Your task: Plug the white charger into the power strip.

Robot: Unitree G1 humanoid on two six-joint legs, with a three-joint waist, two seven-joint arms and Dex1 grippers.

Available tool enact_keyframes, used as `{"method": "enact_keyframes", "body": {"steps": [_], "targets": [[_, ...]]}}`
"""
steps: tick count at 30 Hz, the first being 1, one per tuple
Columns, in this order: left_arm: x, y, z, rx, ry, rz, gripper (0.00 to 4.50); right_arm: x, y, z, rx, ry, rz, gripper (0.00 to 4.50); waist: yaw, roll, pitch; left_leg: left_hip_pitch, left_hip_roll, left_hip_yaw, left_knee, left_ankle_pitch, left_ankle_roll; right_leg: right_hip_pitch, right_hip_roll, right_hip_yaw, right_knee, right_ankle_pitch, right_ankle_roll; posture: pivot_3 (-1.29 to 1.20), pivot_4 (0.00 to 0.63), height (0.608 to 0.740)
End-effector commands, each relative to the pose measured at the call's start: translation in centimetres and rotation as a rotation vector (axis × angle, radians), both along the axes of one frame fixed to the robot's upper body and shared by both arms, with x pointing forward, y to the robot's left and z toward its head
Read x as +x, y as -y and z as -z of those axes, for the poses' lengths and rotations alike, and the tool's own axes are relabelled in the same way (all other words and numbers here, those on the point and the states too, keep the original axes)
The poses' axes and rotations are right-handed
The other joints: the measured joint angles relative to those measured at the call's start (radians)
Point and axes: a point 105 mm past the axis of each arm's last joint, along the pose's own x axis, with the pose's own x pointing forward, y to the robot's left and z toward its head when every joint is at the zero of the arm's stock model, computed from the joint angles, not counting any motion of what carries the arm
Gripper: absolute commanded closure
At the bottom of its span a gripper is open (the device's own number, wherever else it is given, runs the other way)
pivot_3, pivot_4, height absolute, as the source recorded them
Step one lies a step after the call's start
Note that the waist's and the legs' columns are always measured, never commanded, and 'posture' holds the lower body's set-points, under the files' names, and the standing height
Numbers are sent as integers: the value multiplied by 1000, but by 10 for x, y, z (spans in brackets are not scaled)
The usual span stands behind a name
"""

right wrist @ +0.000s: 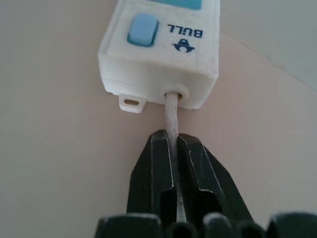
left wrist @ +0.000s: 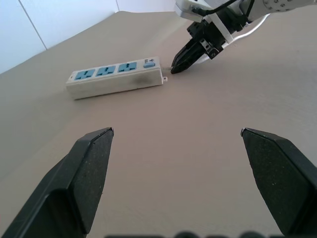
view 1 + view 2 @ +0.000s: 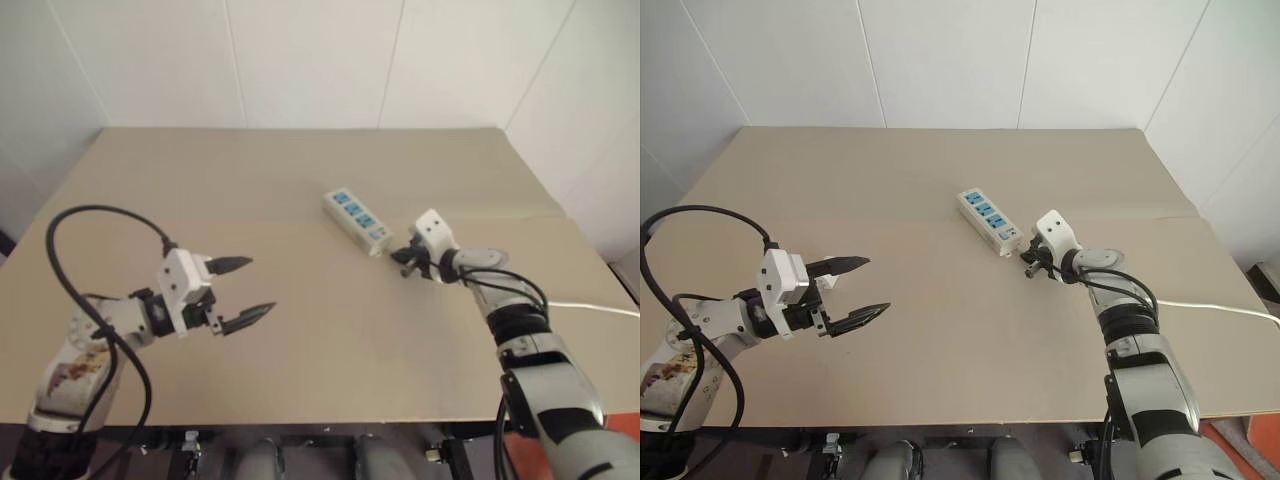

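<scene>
Beige desk (image 3: 300, 330) with a matte, board-like top fills most of the scene, its far edge meeting white panelled walls (image 3: 300, 60) that form a corner at the far right. A faint seam runs across the desk from side to side, roughly midway between the near and far edges.

Lying flat toward the right of the desk's middle is the long white plastic power strip with three blue socket faces (image 3: 356, 220). It sits at an angle, its switch end turned toward the near right corner. A small blue switch and the printed word "BULL" mark that end.

The thin white cable (image 1: 171, 116) leaves the strip's switch end. The right gripper (image 1: 174, 144) has its black fingers closed on this cable, just beside the strip's end. A stretch of white cable (image 3: 600, 308) also trails off toward the desk's right edge.

The left gripper (image 3: 245, 290) hovers over the near left part of the desk, well apart from the strip, its fingers spread wide and holding nothing.
</scene>
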Motion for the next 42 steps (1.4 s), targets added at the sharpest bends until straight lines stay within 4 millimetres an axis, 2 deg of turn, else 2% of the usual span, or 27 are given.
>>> {"method": "enact_keyframes", "body": {"steps": [1,4,6,10,14,17,19,24,32,35,37,39,42], "targets": [[-2,4,-9,5,42,24,0,-12,0,12,10,-60,-32,4479,1,0,0,0,0,0,0,0,0,0,0,0,0,0,0,0,150,740],[-2,4,-9,6,41,32,0,-17,0,10,8,-54,-45,4479,1,0,0,0,0,0,0,0,0,0,0,0,0,0,0,0,150,740],[-2,5,-9,6,41,37,0,-28,-4,2,29,-43,-92,4479,2,0,0,0,0,0,0,0,0,0,0,0,0,0,0,0,150,740],[-3,4,-8,8,36,38,0,-63,-16,-9,60,-31,-234,4479,6,0,0,-2,0,-1,0,0,0,-1,0,-1,-1,0,0,0,150,740],[-4,4,-7,10,29,43,0,-104,-24,-4,23,-41,-405,4479,6,1,0,-2,0,-1,0,0,0,-1,0,-1,-2,0,0,0,150,740],[-4,5,-7,11,27,52,0,-114,-24,1,5,-33,-437,4479,-1,0,0,-1,0,0,0,0,0,0,0,0,-1,0,0,0,150,740],[-3,6,-6,15,25,57,0,-108,-21,3,4,-27,-382,4479,-2,0,0,-1,0,0,0,0,0,0,1,0,-1,0,0,0,150,740],[-3,8,-6,15,22,66,0,-105,-19,-3,43,-2,-347,2917,4,0,0,-1,0,0,0,0,0,0,1,0,-2,0,0,0,150,740],[-6,10,-10,-21,19,98,0,-128,-3,-23,174,69,-326,145,20,0,0,-2,0,-1,0,0,0,0,0,0,-2,0,0,0,150,740],[-5,10,-9,-17,18,96,0,-130,-3,-26,239,128,-272,68,19,0,0,-2,0,0,0,0,0,0,1,0,-2,0,0,0,150,740],[-5,11,-9,-24,14,104,0,-121,-8,-26,264,233,-185,68,14,0,0,-1,0,0,0,0,0,0,1,0,-2,0,0,0,150,740],[-5,12,-10,-32,15,111,0,-116,-20,-30,359,262,-156,68,8,0,0,-1,0,0,0,0,0,0,1,0,-1,0,0,0,150,740],[-5,13,-12,-38,17,117,0,-115,-40,-28,401,288,-192,68,6,1,0,-2,0,0,0,0,0,0,1,0,-1,0,0,0,150,740]]}}
